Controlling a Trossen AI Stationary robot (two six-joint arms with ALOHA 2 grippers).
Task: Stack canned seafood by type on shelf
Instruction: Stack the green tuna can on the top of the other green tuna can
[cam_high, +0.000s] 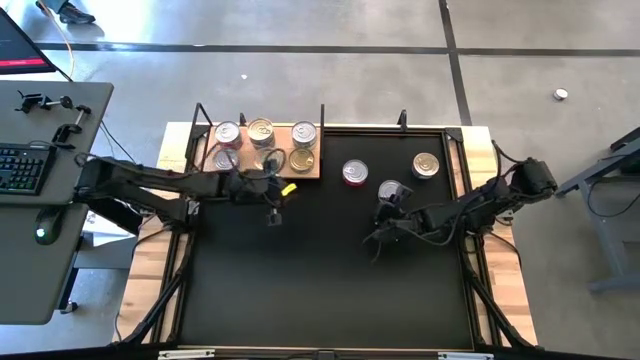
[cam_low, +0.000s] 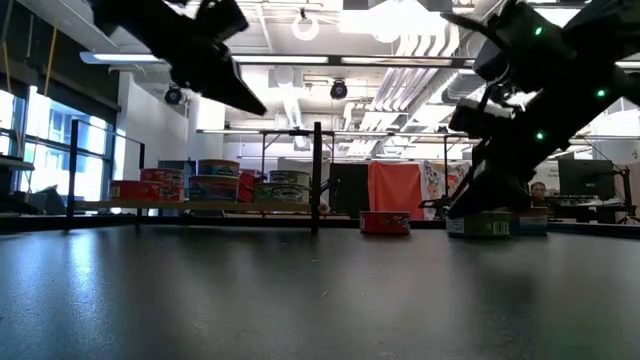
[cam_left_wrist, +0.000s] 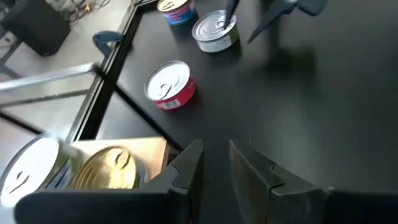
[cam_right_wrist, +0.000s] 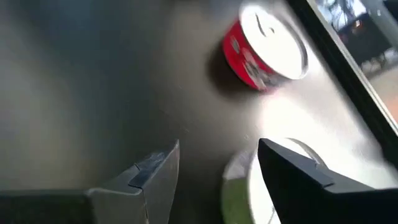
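Black matting covers the surface (cam_high: 320, 280); at its far left edge sits the flat light-brown wooden shelf (cam_high: 310, 172), carrying more than six flat round tins (cam_high: 260, 131) with silver or gold lids in two rows, the back one stacked two high. Three more tins lie loose on the mat: a red-sided silver-lidded tin (cam_high: 354, 173), a green-sided silver-lidded tin (cam_high: 391, 191) and a third, gold-lidded tin (cam_high: 425, 165) farthest right.

Step in hand looks like picking a loose tin. The right hand (cam_right_wrist: 214, 180) is released, fingers spread, right at the green-sided tin (cam_right_wrist: 261, 193), which lies partly under one finger (cam_right_wrist: 298, 171) rather than between the two; nothing is grasped. Red-sided tin (cam_right_wrist: 267, 46) is just beyond. Likely next: centre the fingers on the green tin, close, carry it to matching tins on the shelf.

The left hand (cam_left_wrist: 214, 168) hangs just off the shelf's near edge (cam_left_wrist: 149, 149), fingers narrowly apart, grasping nothing visible. A small yellow piece (cam_high: 288, 188) lies by it, unclear what.

Tins look low, rigid, shiny, pull-tab lids; stackable flat.
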